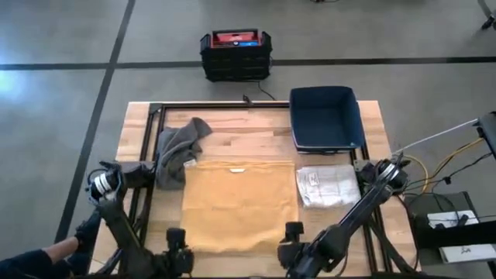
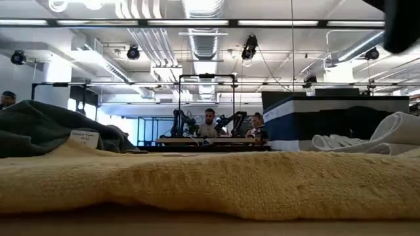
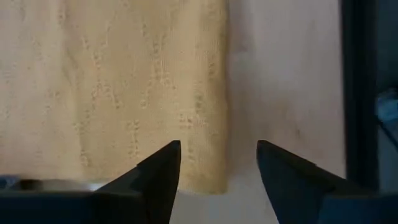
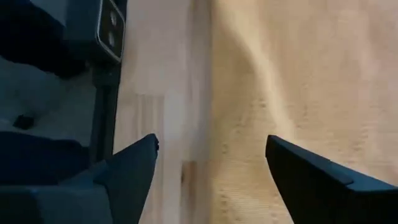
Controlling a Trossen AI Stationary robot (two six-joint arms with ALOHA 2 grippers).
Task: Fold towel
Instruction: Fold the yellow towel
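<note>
A yellow towel (image 1: 239,205) lies spread flat on the wooden table (image 1: 256,128), in the middle near the front edge; the low view shows it (image 2: 210,180) as a low ridge. My left gripper (image 1: 178,260) stands open at the towel's near left corner; in the left wrist view its fingers (image 3: 217,165) straddle the towel's (image 3: 112,81) near edge. My right gripper (image 1: 293,246) stands open at the near right corner, and its fingers (image 4: 211,162) straddle the towel's (image 4: 298,93) near edge too. I see no touch.
A crumpled grey towel (image 1: 180,151) lies at the yellow towel's far left corner. A folded white towel (image 1: 327,186) lies to its right. A dark blue bin (image 1: 325,118) stands at the far right. A red-and-black case (image 1: 235,54) sits on the floor beyond the table.
</note>
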